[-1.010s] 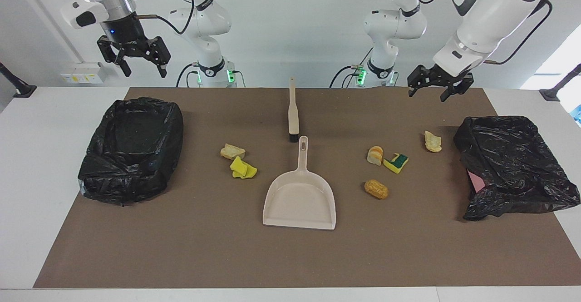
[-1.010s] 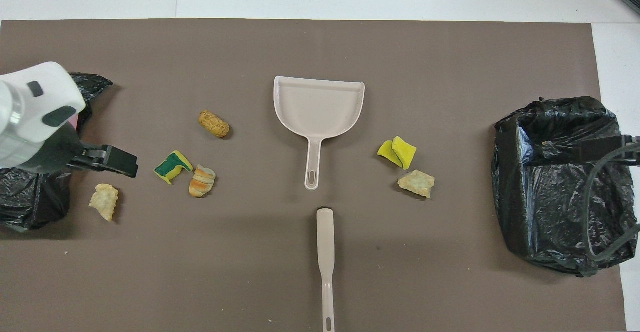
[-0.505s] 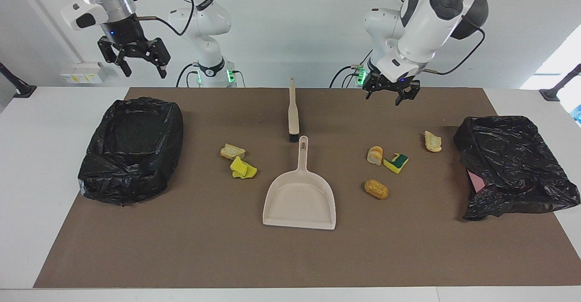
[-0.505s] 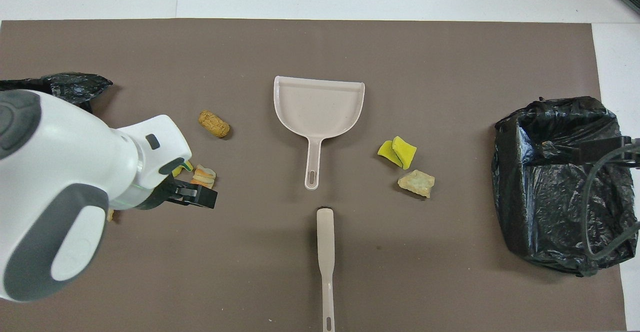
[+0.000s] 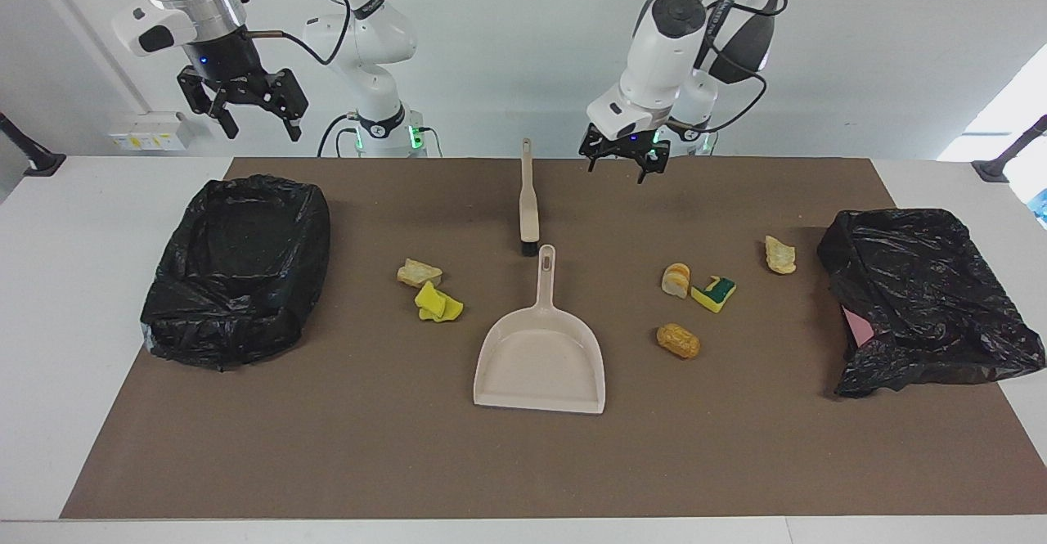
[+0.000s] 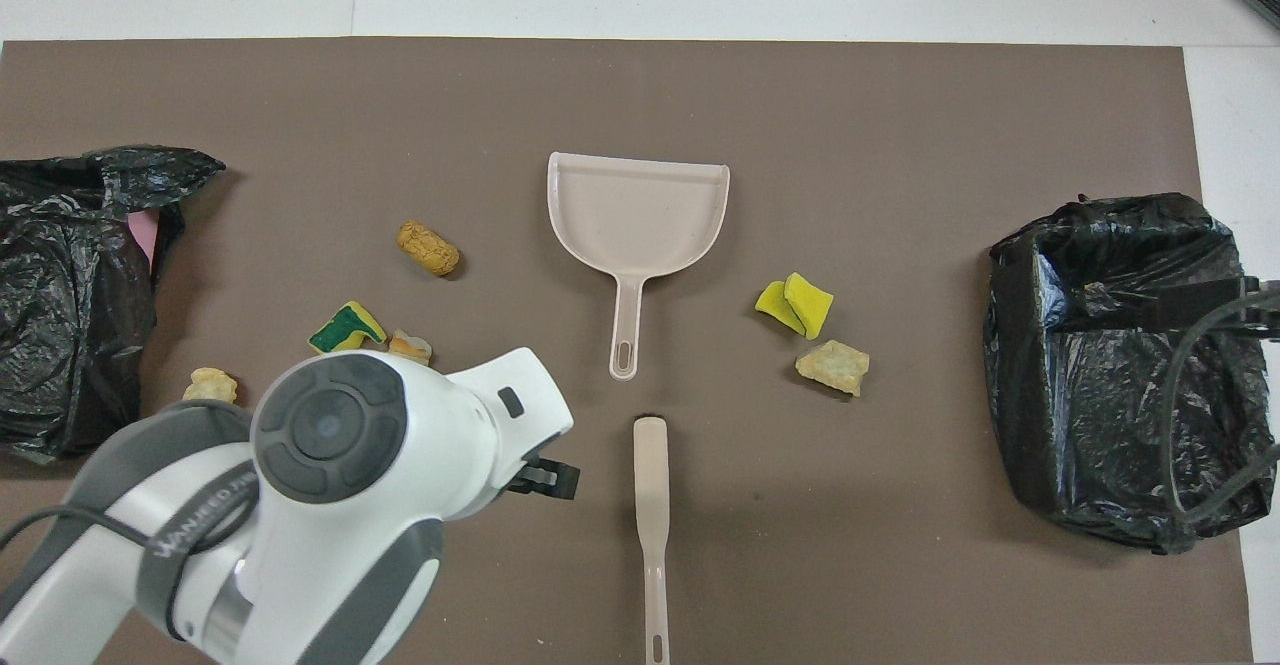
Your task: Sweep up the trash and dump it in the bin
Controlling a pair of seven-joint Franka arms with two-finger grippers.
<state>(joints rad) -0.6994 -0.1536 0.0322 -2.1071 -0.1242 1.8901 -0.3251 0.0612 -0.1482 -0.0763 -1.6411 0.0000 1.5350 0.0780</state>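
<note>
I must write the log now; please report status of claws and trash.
Left claw open, up beside brush. Right claw open, waiting above lined bin. Trash scattered around dustpan, unswept. Nothing in the way.

A white table (image 5: 98, 225) wearing a big brown mat (image 5: 523, 462), a beige dustpan (image 5: 541, 364) and brush (image 5: 528, 200) lying in the middle, trash bits (image 5: 679, 341) sitting on both sides, two black bag-lined bins (image 5: 237, 270) sitting at the ends

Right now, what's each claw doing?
Left claw: open, empty, in the air beside the brush.
Right claw: open, empty, raised above the bin, waiting.
</note>
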